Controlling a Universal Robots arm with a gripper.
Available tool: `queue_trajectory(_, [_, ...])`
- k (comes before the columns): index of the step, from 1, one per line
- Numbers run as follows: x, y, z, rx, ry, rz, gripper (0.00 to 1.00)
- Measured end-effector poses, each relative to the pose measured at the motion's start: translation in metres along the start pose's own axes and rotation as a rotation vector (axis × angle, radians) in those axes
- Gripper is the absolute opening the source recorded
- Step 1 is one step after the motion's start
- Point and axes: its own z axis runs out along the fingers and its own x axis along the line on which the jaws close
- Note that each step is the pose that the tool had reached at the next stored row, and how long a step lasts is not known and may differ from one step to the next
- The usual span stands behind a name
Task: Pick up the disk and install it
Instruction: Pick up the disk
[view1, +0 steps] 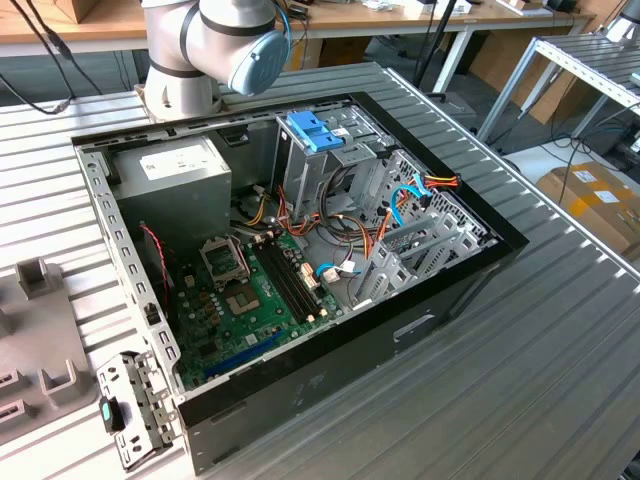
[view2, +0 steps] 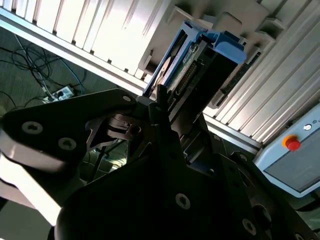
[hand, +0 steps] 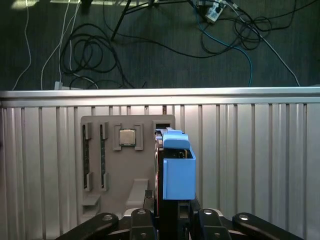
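Here, a ribbed metal table (view1: 560, 380) carries an open computer case (view1: 330, 372) lying on its side, with the arm (view1: 215, 40) rising behind the case in the exterior view. Inside the case sit a green motherboard (view1: 240, 300), a grey power supply box (view1: 170, 175) and a light-blue latch piece (view1: 315, 130) on top of the drive cage. Toward the exterior view's left, a grey holder tray (view1: 40, 340) rests on the table apart from the case.

In the first wrist view the gripper (hand: 170, 209) hangs above that tray (hand: 127, 185), its black fingers (hand: 142, 220) clamped onto the disk (hand: 178, 172). The disk stands edge-on between them and reaches out past the fingertips, its blue side rail facing the camera. The second wrist view shows the disk (view2: 205, 50) straight out ahead of the gripper, over the tray; whether its far end touches the tray I cannot tell. Just beside the disk, a small square processor chip (hand: 127, 137) lies in a tray pocket
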Motion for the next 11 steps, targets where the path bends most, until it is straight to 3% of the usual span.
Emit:
queue_trajectory(9, [0.0005, -0.0002, -0.0283, -0.0003, 0.0001, 0.000, 0.35])
queue_trajectory(11, [0.0005, -0.0002, -0.0295, 0.0000, 0.0000, 0.000, 0.35])
